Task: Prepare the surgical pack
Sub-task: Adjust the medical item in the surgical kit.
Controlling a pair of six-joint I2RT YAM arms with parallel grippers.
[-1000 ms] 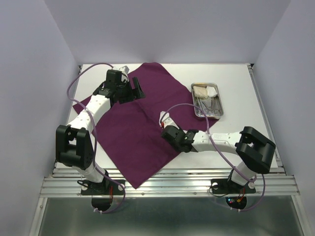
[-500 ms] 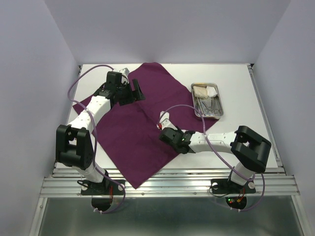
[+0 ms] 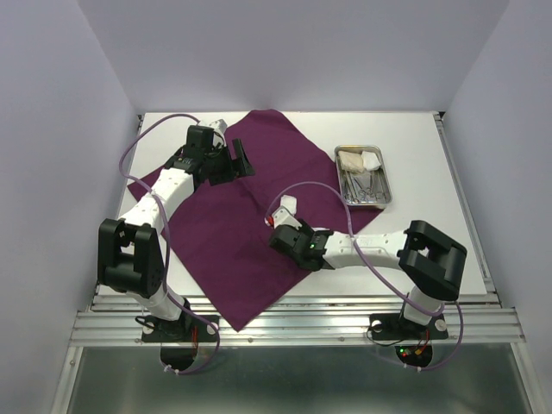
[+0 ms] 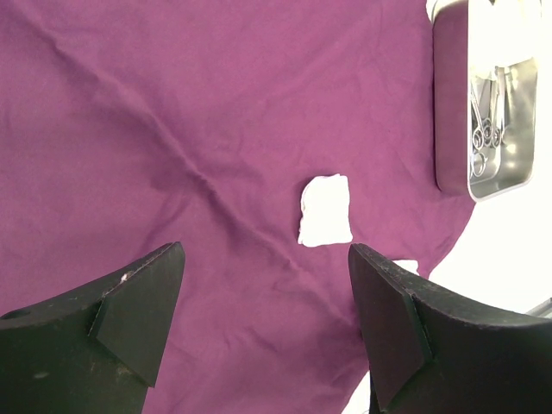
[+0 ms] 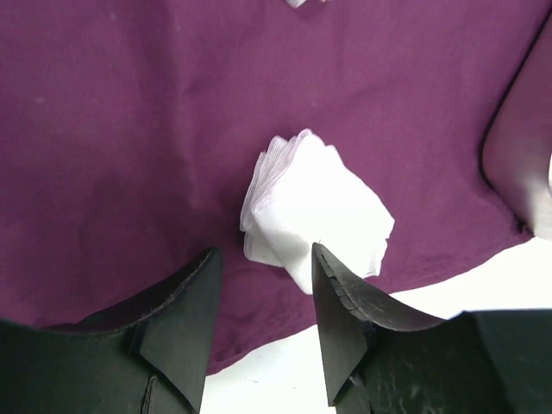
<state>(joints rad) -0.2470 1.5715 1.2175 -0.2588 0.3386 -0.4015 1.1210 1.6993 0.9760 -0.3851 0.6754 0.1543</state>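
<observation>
Right gripper [image 5: 264, 254] first: jaws about half spread, nothing pinched. There's purple showing between my left finger and the gauze stack [image 5: 317, 207], and only my right finger looks to be brushing its near corner. The stack lies on the cloth [image 5: 121, 129] with its layers fanned a little, close to the edge where the table [image 5: 259, 379] shows through.

Further in on the cloth, a second gauze pad [image 4: 325, 210] lies flat and alone. Off to the right is the tray [image 4: 448, 103] at the cloth's edge, well clear of both pads, with the instruments [image 4: 485, 129] inside.

My left gripper [image 4: 266, 250] hangs over the far-left part of the cloth, spread wide and empty.

My read is that I'm laying gauze out on the cloth, and this stack is down. So the trick is leaving it alone:
- Open a touch more so the right finger clears the corner.
- Lift and back out straight along the fingers, with no sideways sweep.

That stack is soft and light. One drag and it fans out, slides off the edge or rucks the cloth. The left gripper has no business touching the cloth while I do it.
</observation>
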